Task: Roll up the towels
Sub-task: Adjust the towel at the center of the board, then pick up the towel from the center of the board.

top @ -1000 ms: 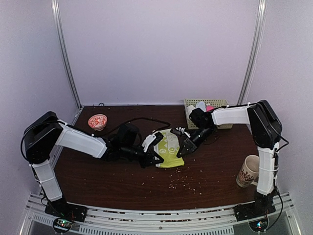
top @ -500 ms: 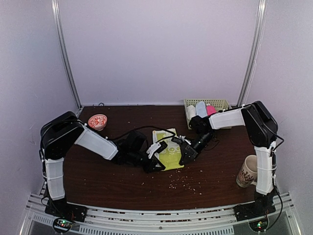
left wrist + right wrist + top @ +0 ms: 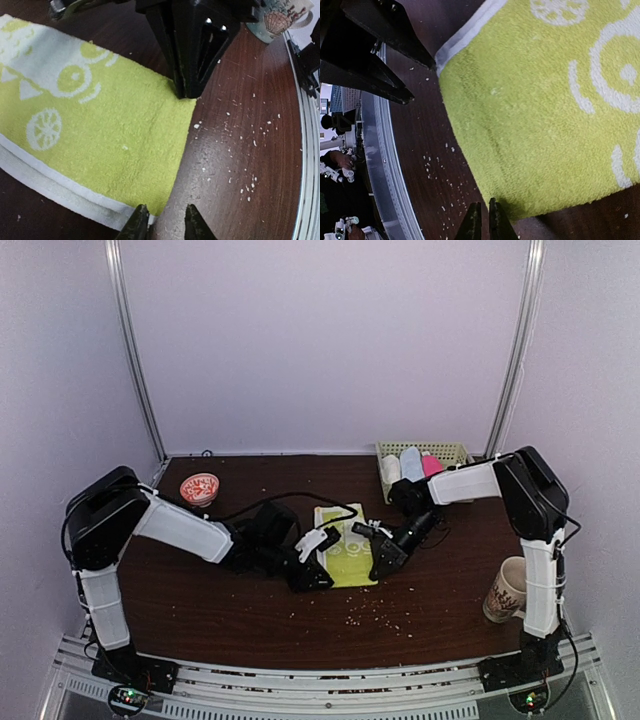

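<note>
Top external, arms low over green towel [image 3: 347,552], left hand [image 3: 165,226] apart, right hand [image 3: 482,216] together.

Yellow-green towel [image 3: 348,552] flat (cream-patterned)

The dark wooden table [image 3: 230,610] carried a yellow-green towel [image 3: 347,548], lying flat at its centre. A small red-and-white bowl [image 3: 199,487] stood at ten o'clock, a woven basket [image 3: 450,450] at one o'clock by the back edge, and a patterned mug [image 3: 507,588] at four o'clock. Pale crumbs [image 3: 375,615] were scattered at six o'clock, near the towel.
</note>
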{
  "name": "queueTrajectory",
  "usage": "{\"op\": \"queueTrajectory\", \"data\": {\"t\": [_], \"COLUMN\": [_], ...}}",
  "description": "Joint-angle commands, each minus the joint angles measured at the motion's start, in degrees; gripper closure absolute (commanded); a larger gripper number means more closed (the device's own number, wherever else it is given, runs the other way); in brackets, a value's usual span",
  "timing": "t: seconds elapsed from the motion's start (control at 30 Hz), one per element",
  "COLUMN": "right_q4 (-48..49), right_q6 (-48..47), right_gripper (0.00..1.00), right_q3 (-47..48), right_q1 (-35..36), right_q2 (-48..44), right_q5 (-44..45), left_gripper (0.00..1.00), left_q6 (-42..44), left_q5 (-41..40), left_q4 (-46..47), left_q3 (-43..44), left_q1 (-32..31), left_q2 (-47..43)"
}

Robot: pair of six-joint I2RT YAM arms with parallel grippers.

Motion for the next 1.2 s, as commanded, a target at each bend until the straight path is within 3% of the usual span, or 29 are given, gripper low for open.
{"op": "queueTrajectory", "data": {"t": [0.0, 0.2, 0.47, 0.53, 0.63, 0.73, 0.8, 0.9, 1.17], "right_q4": [-9.7, -13.68, -21.13, -18.52, -8.06, 6.88, 13.13, 15.95, 14.6], "right_q6": [-9.54, -18.29, -26.3, -24.15, -13.11, 1.41, 5.54, 6.97, 6.14], "right_gripper": [0.9, 0.77, 0.7, 0.69, 0.71, 0.71, 0.71, 0.7, 0.7], "right_q3": [4.08, 4.13, 6.63, 6.05, 3.15, -1.71, -4.31, -5.54, -4.81], "right_q1": [-1.51, -5.52, -8.14, -8.15, -8.14, -8.08, -8.01, -8.04, -7.98], "right_q2": [-5.17, -6.26, -3.24, -4.0, -6.75, -12.02, -15.07, -17.04, -15.99], "right_q5": [-5.55, -10.69, -13.09, -12.6, -9.73, -0.07, 6.77, 11.46, 11.23], "left_gripper": [0.65, 0.59, 0.58, 0.57, 0.58, 0.57, 0.57, 0.57, 0.59], "left_q6": [12.22, 24.43, 31.65, 32.98, 34.3, 34.91, 34.87, 35.11, 35.86], "left_q5": [-12.27, -25.21, -25.78, -25.85, -25.36, -23.7, -23.41, -23.51, -24.79], "left_q4": [-11.35, -20.95, -23.16, -25.43, -27.84, -28.09, -27.98, -27.96, -27.83], "left_q3": [4.55, 11.01, 16.19, 18.22, 20.68, 21.71, 22.07, 22.41, 22.15], "left_q1": [-3.71, -8.22, -9.28, -9.29, -9.29, -9.37, -9.33, -9.38, -9.38], "left_q2": [-5.11, -4.33, -0.14, 1.91, 4.72, 6.11, 6.61, 7.63, 8.98]}}
